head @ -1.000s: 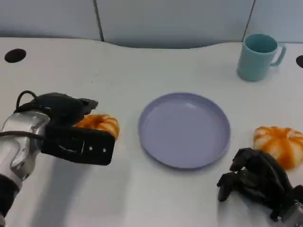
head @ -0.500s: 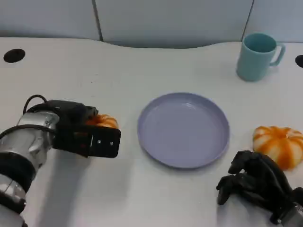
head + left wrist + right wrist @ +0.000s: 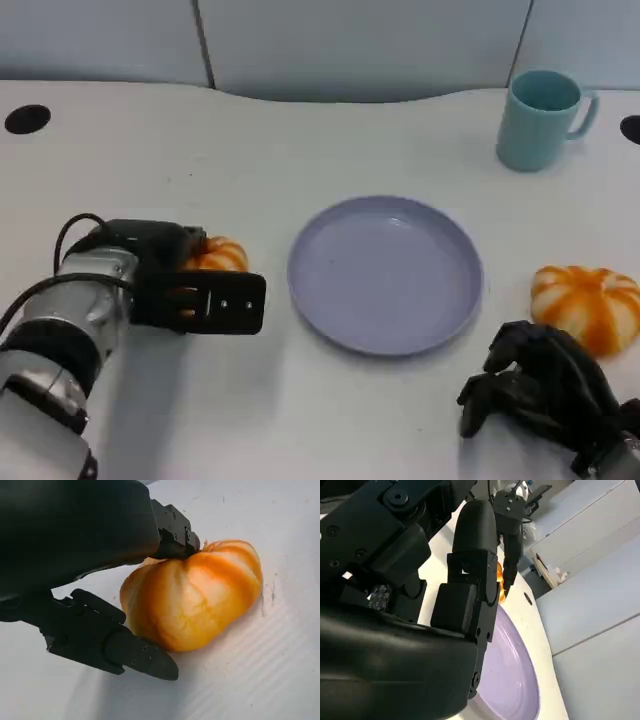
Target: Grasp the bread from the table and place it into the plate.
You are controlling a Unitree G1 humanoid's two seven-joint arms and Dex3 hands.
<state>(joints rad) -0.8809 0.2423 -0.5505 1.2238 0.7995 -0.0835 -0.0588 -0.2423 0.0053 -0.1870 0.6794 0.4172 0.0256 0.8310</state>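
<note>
Left hand [image 3: 190,290] open around the bread [image 3: 192,600], fingers over and under it. A round, pumpkin-ribbed bun, glossy orange with pale streaks, resting on the white counter [image 3: 250,160] left of the lavender plate [image 3: 385,273]. Right hand [image 3: 540,395] curled in, holding nothing.

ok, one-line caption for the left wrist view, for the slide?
Left hand open around the orange-striped bread on the white table, fingers touching it above and below.

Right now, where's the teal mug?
In the head view, the teal mug stands at the table's far right, beyond the purple plate.
</note>
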